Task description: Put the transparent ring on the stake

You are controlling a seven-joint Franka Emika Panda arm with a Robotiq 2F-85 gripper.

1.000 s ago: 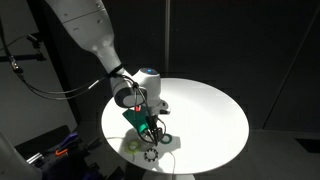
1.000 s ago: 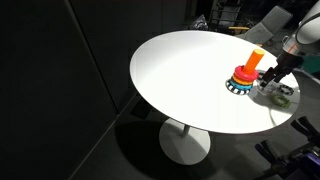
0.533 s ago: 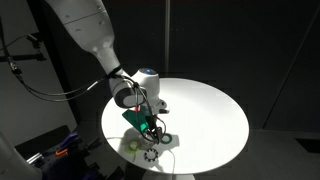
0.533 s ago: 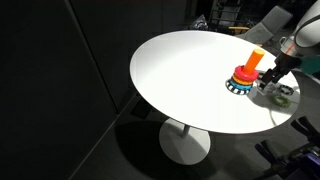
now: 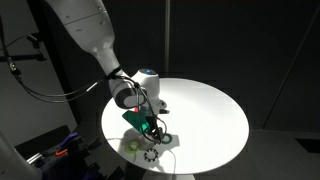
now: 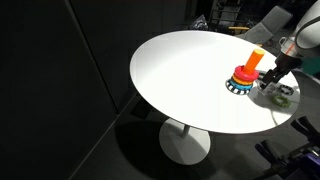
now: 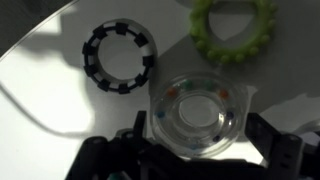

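Observation:
In the wrist view the transparent ring (image 7: 163, 118) lies flat on the white table, with small coloured beads inside its clear band. My gripper (image 7: 197, 136) is low over it, with one dark finger against each side of the ring, but it is still open. In the second exterior view the gripper (image 5: 153, 130) (image 6: 270, 83) is down at the table next to the stake (image 6: 247, 72), an orange-red peg on a black-and-white striped base. The clear ring cannot be made out in the exterior views.
A black-and-white dotted ring (image 7: 118, 57) and a green ring (image 7: 233, 27) lie just beyond the clear ring. The round white table (image 6: 180, 75) ends close to the gripper; the green ring (image 6: 284, 97) lies near that edge. The surroundings are dark.

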